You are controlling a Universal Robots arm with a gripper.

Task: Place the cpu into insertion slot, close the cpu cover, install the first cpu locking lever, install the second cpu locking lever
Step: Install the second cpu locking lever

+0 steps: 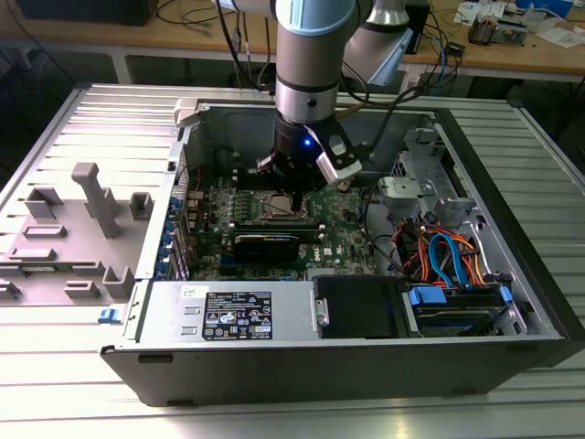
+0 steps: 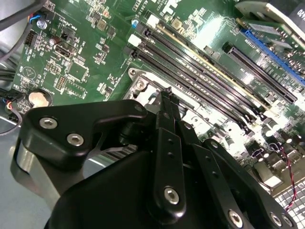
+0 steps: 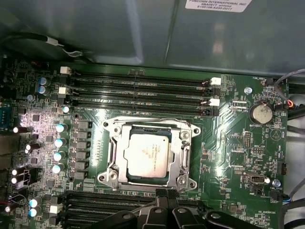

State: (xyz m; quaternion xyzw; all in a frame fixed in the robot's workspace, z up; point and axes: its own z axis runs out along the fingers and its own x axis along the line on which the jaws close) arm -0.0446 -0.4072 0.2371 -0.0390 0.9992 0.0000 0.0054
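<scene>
The gripper [image 2: 167, 102] body hides most of the insertion slot [image 2: 143, 88] in the second wrist view — finger gap unreadable.

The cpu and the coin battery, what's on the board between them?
In the first wrist view, between the cpu and the coin battery lie the cpu cover edge and green circuit board with small components.

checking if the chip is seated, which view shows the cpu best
The first wrist view: the cpu lies face-up, unobstructed, in the insertion slot. In the exterior view the gripper hangs over it; the second wrist view's gripper blocks it.
</scene>
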